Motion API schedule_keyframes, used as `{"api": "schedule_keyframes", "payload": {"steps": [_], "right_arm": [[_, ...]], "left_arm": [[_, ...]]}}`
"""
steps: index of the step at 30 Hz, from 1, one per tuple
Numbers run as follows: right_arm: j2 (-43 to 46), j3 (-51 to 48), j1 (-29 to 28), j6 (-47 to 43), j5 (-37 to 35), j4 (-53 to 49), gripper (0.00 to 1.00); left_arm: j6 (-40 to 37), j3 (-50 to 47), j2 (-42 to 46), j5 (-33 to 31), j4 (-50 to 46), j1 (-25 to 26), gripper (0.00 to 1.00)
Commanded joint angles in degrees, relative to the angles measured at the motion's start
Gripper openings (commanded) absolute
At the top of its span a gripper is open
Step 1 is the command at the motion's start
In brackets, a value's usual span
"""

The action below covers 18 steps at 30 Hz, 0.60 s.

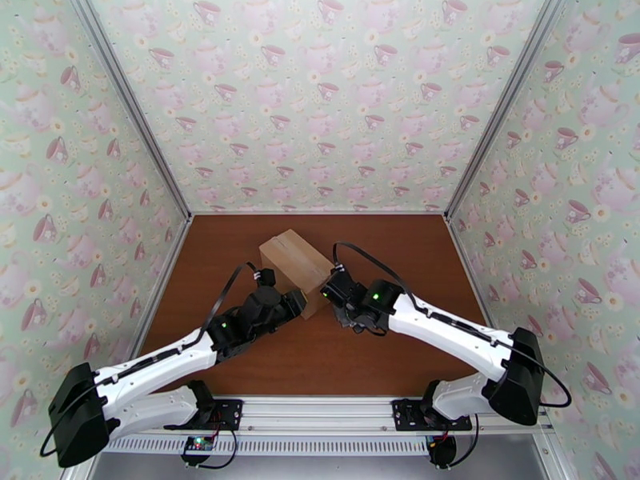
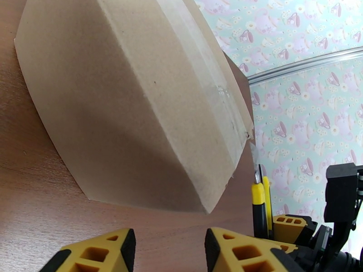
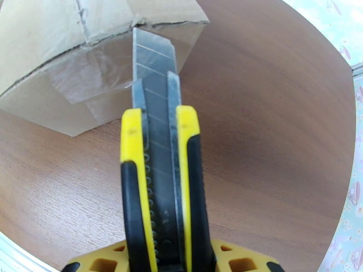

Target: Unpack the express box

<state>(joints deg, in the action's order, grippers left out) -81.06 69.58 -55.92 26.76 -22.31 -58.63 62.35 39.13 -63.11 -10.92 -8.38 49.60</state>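
One cardboard express box [image 1: 294, 262], one steel-bladed knife [image 3: 159, 168]

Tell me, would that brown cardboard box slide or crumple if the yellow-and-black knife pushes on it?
Likely slide: the brown cardboard box rests flat on a smooth wooden table. Its flat, uncreased walls look fairly stiff, so crumpling seems unlikely. The clear tape seam would probably give first under the yellow-and-black utility knife.

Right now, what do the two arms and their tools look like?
Left arm and right arm: white shells, black joints, a green light on each, loose black cables. Left tool and right tool: yellow fingers with cut-outs, black edging.
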Motion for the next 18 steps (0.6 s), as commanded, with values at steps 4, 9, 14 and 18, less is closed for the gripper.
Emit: {"api": "schedule_keyframes", "payload": {"steps": [4,9,14,18], "right_arm": [[-0.52,2.24,-0.33,0.31,-1.82,-0.07,0.00],[-0.58,2.31,-0.33,0.34,-2.04,0.08,0.00],[-1.03,2.57,-0.39,-0.01,-1.88,0.10,0.00],[-1.08,2.58,-0.35,0.00,-1.70,0.01,0.00]], "left_arm": [[-1.00,0.73,1.06,-1.32,-0.67,0.23,0.47],[-0.97,0.76,1.18,-1.45,-0.67,0.21,0.47],[-0.91,0.62,1.07,-1.52,-0.52,0.23,0.47],[-0.91,0.67,0.69,-1.56,0.01,0.27,0.47]]}}
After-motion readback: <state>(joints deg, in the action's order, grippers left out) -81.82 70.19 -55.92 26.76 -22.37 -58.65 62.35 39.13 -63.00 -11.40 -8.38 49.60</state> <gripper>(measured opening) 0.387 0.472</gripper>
